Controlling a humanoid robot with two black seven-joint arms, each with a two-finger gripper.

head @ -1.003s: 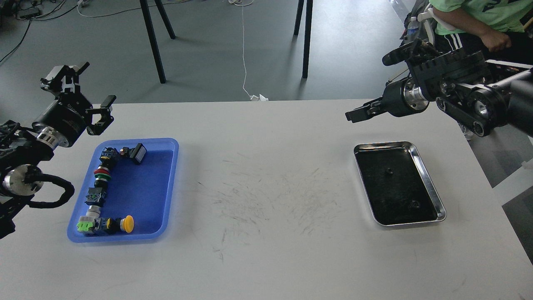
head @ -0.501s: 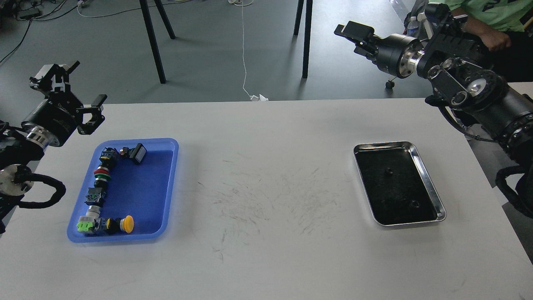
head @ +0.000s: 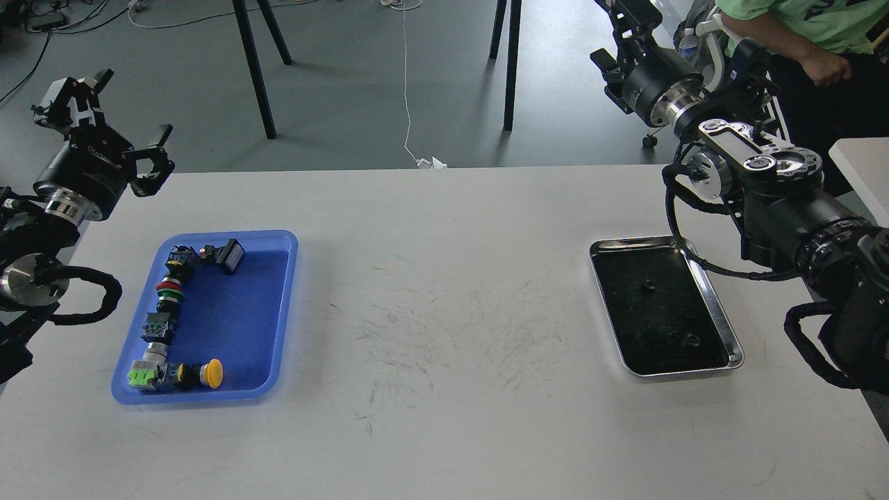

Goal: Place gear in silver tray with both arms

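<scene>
The gear is hard to see, maybe two small dark pieces point(head: 649, 285) already lie in the silver tray point(head: 722, 319), and I judge the task near done; my left gripper point(head: 104, 121) is wide open and empty, my right gripper point(head: 628, 10) is wide open and empty too.

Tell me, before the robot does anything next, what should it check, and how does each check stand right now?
1. Silver tray flat on the table, right side: ok.
2. Room in the tray: ok; only two small dark pieces lie in it, too small to identify.
3. Left pincer open and empty: ok.
4. Right pincer state: ok, it is open and empty.
5. Gear located: cannot tell; the blue tray holds button switches, no clear gear.
6. Both arms raised above the table: ok.
</scene>
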